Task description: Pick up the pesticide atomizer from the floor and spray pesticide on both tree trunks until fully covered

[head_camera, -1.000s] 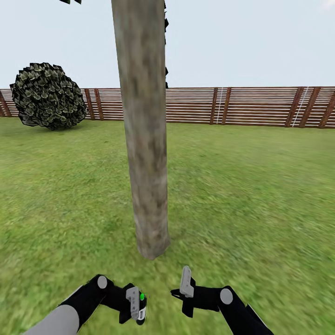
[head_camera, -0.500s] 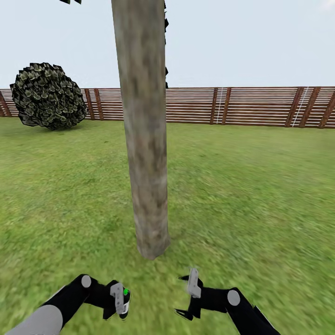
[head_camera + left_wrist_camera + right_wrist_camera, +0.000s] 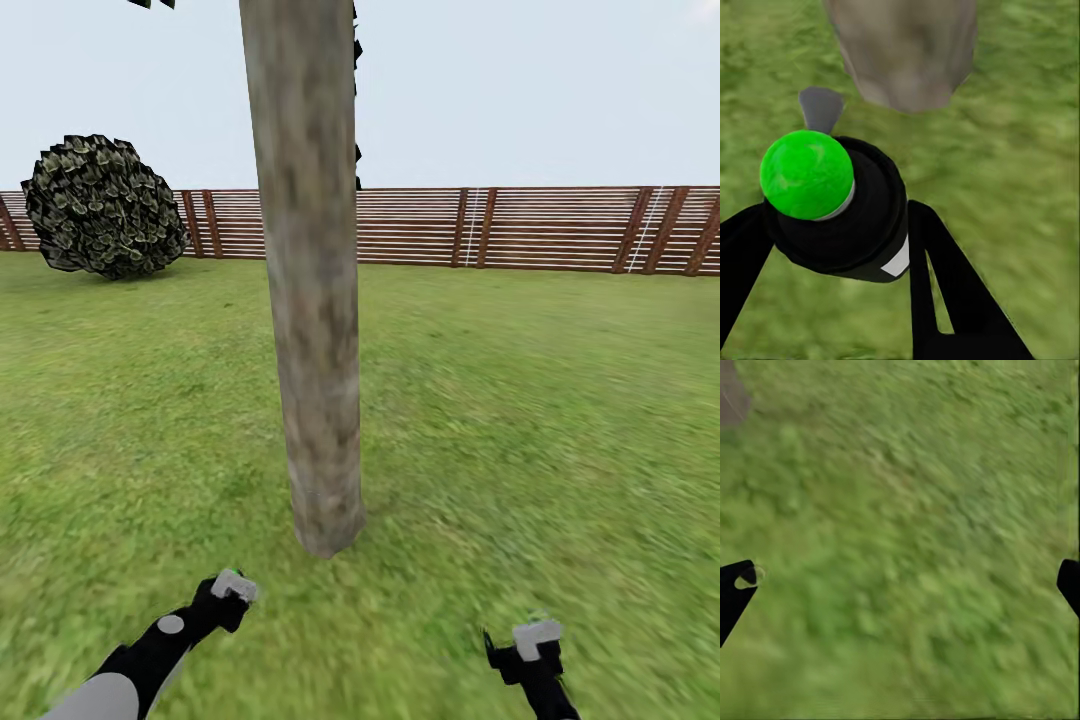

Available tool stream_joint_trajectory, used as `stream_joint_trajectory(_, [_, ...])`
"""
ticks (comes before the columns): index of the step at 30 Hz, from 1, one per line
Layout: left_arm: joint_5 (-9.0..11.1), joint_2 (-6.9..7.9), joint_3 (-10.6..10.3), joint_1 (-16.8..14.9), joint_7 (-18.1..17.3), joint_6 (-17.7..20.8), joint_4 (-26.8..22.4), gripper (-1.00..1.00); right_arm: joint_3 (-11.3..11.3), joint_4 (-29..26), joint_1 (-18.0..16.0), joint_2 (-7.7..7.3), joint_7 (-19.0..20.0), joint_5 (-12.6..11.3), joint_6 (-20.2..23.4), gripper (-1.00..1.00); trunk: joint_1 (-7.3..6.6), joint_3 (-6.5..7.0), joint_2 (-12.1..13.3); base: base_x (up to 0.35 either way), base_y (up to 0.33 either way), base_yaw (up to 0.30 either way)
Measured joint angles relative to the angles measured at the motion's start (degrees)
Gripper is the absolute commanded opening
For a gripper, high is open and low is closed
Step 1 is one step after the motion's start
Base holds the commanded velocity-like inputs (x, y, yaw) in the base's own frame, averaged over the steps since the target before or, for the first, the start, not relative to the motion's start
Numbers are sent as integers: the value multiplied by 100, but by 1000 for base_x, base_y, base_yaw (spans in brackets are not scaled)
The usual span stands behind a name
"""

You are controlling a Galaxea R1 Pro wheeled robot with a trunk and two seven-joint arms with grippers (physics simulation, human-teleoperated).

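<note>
A thick, pale, mottled tree trunk rises from the grass floor straight ahead of me, and its base also appears in the left wrist view. My left gripper is low at the left, a short way in front of the trunk's foot. It is shut on the pesticide atomizer, a black can with a round green cap and a grey nozzle aimed toward the trunk. My right gripper, low at the right, is open over bare grass, its fingertips far apart.
A round dark bush sits at the back left. A brown slatted wooden fence runs across the far edge of the lawn. Open grass lies on both sides of the trunk.
Both arms have swung apart. The left gripper, holding the atomizer, moved left and forward toward the trunk. The right gripper moved right and lower. The camera has not moved.
</note>
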Motion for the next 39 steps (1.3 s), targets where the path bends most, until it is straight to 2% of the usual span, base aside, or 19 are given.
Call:
stream_joint_trajectory(2, [317, -11, 30, 0, 428, 32, 228, -100, -5, 451, 8, -2, -447, -42, -442, 100, 0, 0, 0, 0, 0, 0])
stream_joint_trajectory(5, [807, -22, 36, 0, 1193, 42, 556, -100, -6, 677, 15, -12, -623, -66, -626, 100, 0, 1, 0, 0, 0, 0])
stream_joint_trajectory(6, [843, -44, 26, -1, 1277, 45, 588, -100, -7, 688, 14, -21, -631, -71, -635, 100, 0, 1, 0, 0, 0, 0])
stream_joint_trajectory(9, [861, -199, 12, -1, 1350, 55, 602, -100, -7, 708, 16, -35, -638, -65, -640, 100, 0, 1, 0, 0, 0, 0])
stream_joint_trajectory(14, [879, -254, 29, -1, 1365, 52, 596, -100, -7, 724, 19, -37, -640, -120, -641, 100, 0, 1, 0, 2, 0, 0])
stream_joint_trajectory(17, [884, -318, 15, -1, 1366, 57, 619, -100, -9, 726, 19, -37, -633, -522, -641, 100, 0, 1, 0, 211, 0, 0])
stream_joint_trajectory(19, [871, -454, 2, -1, 1365, 73, 616, -100, -8, 725, 19, -37, -632, -640, -640, 100, 0, 1, 0, 310, -3, 0])
stream_joint_trajectory(20, [857, -580, -8, 0, 1364, 206, 601, -100, -8, 725, 19, -37, -631, -695, -638, 100, 0, 1, 0, 316, -61, 0])
stream_joint_trajectory(22, [865, -611, 23, -1, 1372, 402, 583, -100, -6, 726, 19, -37, -626, -710, -634, 100, 0, 1, 0, 242, -156, 0])
stream_joint_trajectory(27, [879, -680, 31, -3, 1366, 552, 568, -100, -6, 726, 19, -37, -622, -712, -632, 100, 0, 1, 0, 90, -104, 0])
stream_joint_trajectory(29, [878, -732, 24, -21, 1366, 736, 541, -100, -6, 726, 19, -37, -622, -713, -632, 100, 0, 1, 0, 12, -15, 0])
stream_joint_trajectory(31, [883, -891, 6, -86, 1362, 1403, 498, -100, -1, 727, 19, -27, -622, -715, -632, 100, 0, 1, 0, 3, -3, 0])
stream_joint_trajectory(32, [882, -917, 12, -109, 1347, 1642, 400, -100, 2, 727, 19, -19, -622, -714, -632, 100, 0, 1, 0, 1, -1, 0])
stream_joint_trajectory(34, [879, -878, 29, -128, 1313, 1892, 82, -100, 0, 725, 19, -13, -622, -715, -632, 100, -1, 2, 0, 0, 0, -89])
stream_joint_trajectory(35, [880, -676, 39, -134, 1274, 2194, -195, -100, -7, 720, 19, -19, -627, -717, -633, 100, -1, 2, 0, 0, 0, -238])
stream_joint_trajectory(36, [860, -483, 39, -134, 1244, 2336, -265, -100, -4, 719, 19, -19, -629, -715, -632, 100, 0, 1, 0, 0, 0, -252])
stream_joint_trajectory(39, [891, -464, 34, -123, 1205, 2466, -316, -100, -6, 711, 19, -19, -631, -716, -632, 100, 0, 1, 0, -116, 0, -124])
